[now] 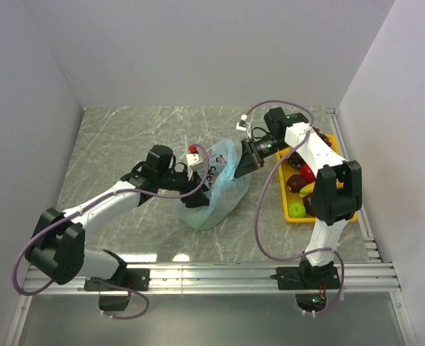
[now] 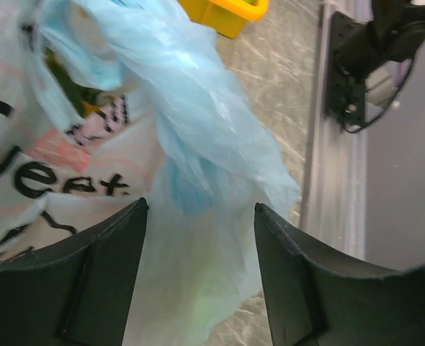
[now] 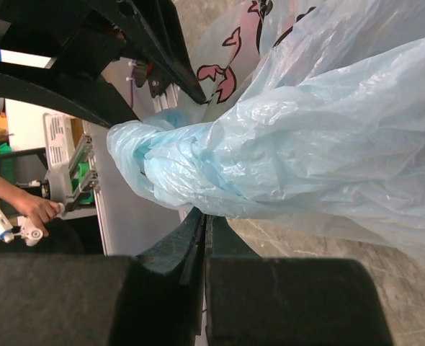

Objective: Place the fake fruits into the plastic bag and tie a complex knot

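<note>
Both grippers reach the bag [image 1: 216, 198]; its twist [image 2: 191, 144] runs upper-left between the spread left gripper [image 2: 201, 210], just above the pressed-together right gripper [image 3: 203, 220].

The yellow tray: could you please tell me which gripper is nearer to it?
Right. The right gripper is just left of the tray, at the bag's right side; the left gripper is farther away, on the bag's left side.

L arm [image 1: 104, 202] stretched fwd, L gripper [image 2: 202, 207] jaws apart, R gripper [image 3: 202, 216] jaws pressed together
</note>
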`<state>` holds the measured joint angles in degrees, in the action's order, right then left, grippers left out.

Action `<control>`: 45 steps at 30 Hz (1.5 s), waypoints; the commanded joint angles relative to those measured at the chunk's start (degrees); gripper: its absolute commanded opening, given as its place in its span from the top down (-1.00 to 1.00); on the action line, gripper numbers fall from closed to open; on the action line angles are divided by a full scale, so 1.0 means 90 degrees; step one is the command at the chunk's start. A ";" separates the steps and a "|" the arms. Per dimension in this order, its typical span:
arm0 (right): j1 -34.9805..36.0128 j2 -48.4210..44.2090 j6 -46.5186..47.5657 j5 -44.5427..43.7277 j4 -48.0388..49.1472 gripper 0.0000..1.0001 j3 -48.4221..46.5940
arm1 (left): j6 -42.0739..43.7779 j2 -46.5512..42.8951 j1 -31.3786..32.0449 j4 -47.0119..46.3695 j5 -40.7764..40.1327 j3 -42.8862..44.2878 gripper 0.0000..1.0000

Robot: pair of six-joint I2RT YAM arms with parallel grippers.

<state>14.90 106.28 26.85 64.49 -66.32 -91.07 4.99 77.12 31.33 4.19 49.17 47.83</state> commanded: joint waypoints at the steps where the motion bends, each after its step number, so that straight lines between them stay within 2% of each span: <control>1: 0.0054 -0.0051 -0.0005 0.0237 0.0094 1.00 -0.0008 | 0.0334 -0.0005 0.0034 -0.0191 -0.0491 0.0320 -0.31; 8: 0.0064 -0.0041 0.0112 0.0286 -0.0062 1.00 -0.0018 | 0.0285 0.0142 0.0044 -0.0367 -0.0580 0.0446 -0.16; 11: 0.0054 -0.0031 0.0200 0.0247 -0.0130 1.00 -0.0057 | 0.0285 0.0210 0.0044 -0.0348 -0.0629 0.0515 0.14; 12: 0.0064 -0.0031 0.0229 0.0198 -0.0150 1.00 -0.0057 | 0.0285 0.0210 0.0044 -0.0319 -0.0639 0.0525 0.39; 14: 0.0025 -0.0022 0.0278 0.0072 -0.0228 1.00 -0.0057 | 0.0285 0.0152 0.0015 -0.0241 -0.0600 0.0515 0.57; 16: -0.0063 0.0007 0.0395 -0.0026 -0.0325 1.00 -0.0086 | 0.0314 0.0064 -0.0005 -0.0046 -0.0551 0.0467 0.94; 17: -0.0112 0.0008 0.0463 -0.0152 -0.0384 1.00 -0.0125 | 0.0295 -0.0043 -0.0082 0.0013 -0.0532 0.0389 0.99; 26: -0.0570 -0.0002 0.0513 -0.0905 -0.0258 1.00 -0.0194 | 0.0177 -0.0737 -0.0532 0.0784 -0.0882 0.0018 0.99; 35: -0.0757 0.0115 0.0561 -0.1268 -0.0061 1.00 -0.0135 | 0.0246 -0.1489 -0.0532 0.1010 -0.1421 -0.0335 0.99; 36: -0.0728 0.0144 0.0571 -0.1190 -0.0111 1.00 -0.0174 | 0.0285 -0.1489 -0.0532 0.0981 -0.1362 -0.0325 0.94; 39: -0.0523 0.0125 0.0630 -0.0955 -0.0208 1.00 -0.0233 | 0.0304 -0.1343 -0.0542 0.0990 -0.1235 -0.0062 0.39; 41: -0.0445 0.0115 0.0639 -0.0847 -0.0199 1.00 -0.0175 | 0.0460 -0.1167 -0.0532 0.1058 -0.1225 0.0212 0.25; 45: -0.0356 0.0154 0.0640 -0.0798 -0.0180 1.00 -0.0135 | 0.0880 -0.1011 -0.0532 0.1293 -0.1098 0.0515 0.12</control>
<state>11.03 106.83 31.42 56.97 -68.51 -91.07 9.21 67.68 26.63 14.57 38.26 48.62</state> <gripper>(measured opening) 0.008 0.427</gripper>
